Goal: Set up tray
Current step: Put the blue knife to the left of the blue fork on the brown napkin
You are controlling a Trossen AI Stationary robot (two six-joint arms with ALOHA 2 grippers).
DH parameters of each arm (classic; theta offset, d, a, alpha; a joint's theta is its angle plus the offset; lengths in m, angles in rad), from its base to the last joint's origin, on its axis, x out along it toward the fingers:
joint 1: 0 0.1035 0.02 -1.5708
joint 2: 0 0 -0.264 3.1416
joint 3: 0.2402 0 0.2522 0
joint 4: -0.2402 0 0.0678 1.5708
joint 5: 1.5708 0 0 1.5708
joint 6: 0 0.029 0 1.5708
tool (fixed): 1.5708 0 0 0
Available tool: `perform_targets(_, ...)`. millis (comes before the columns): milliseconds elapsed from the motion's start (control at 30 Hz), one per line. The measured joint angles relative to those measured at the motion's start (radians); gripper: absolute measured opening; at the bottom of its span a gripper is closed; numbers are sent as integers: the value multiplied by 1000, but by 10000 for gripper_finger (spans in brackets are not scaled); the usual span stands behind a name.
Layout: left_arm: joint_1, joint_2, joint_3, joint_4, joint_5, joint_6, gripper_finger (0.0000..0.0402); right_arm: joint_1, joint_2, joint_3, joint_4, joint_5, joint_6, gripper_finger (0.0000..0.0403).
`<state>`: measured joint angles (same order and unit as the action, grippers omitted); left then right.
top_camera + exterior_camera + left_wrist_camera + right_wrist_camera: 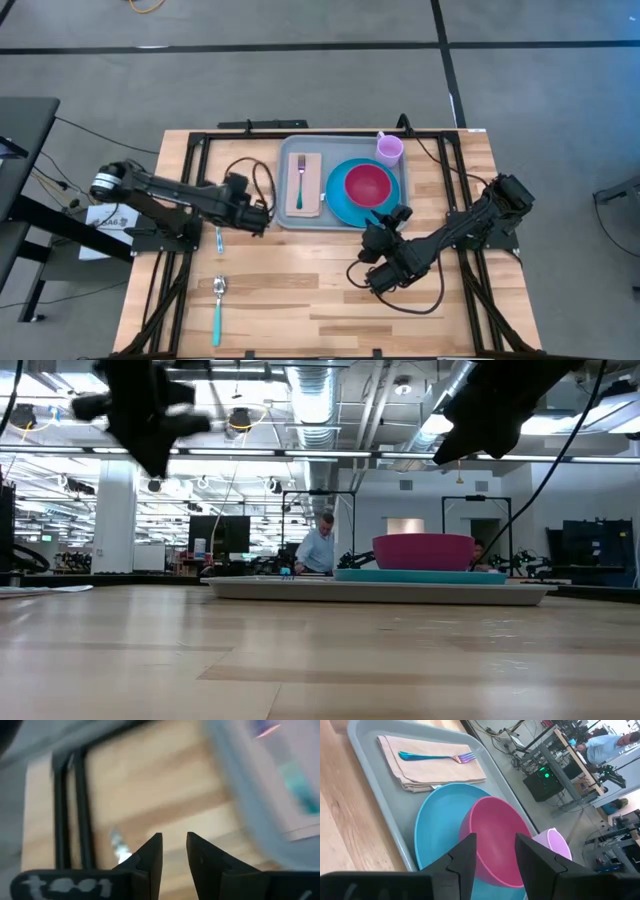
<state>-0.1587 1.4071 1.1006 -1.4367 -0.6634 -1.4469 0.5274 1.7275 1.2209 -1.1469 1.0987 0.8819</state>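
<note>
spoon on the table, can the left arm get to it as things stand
Probably yes. The spoon lies alone on bare wood on the left arm's side, with nothing over or around it. The left gripper is empty with its fingers apart, beside the tray, so it would only need to swing back toward the table's near edge.

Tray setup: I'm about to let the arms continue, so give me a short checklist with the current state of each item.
1. Tray flat on the table: ok.
2. Napkin on the tray with the fork on it: ok.
3. Pink bowl on the blue plate: ok.
4. Purple cup standing at the tray's far corner: ok.
5. Spoon on the tray: not ok, it lies on the table near the front.
6. Left gripper open and empty: ok; right gripper also open beside the tray.
</note>
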Motion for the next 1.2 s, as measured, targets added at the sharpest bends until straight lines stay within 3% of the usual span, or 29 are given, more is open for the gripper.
perform_targets(200,-39,1,-242,118,181,-242,80,0,0,0,11,-12,0,129)
perform_targets(567,-88,0,-505,425,302,-474,80,-6,0,0,12,-27,-25,129)
perform_targets(867,-156,0,-517,389,286,-541,80,-44,0,0,54,-20,-85,129)
perform_targets(1200,-128,6,-508,373,275,-554,80,-154,0,0,281,-37,-308,129)
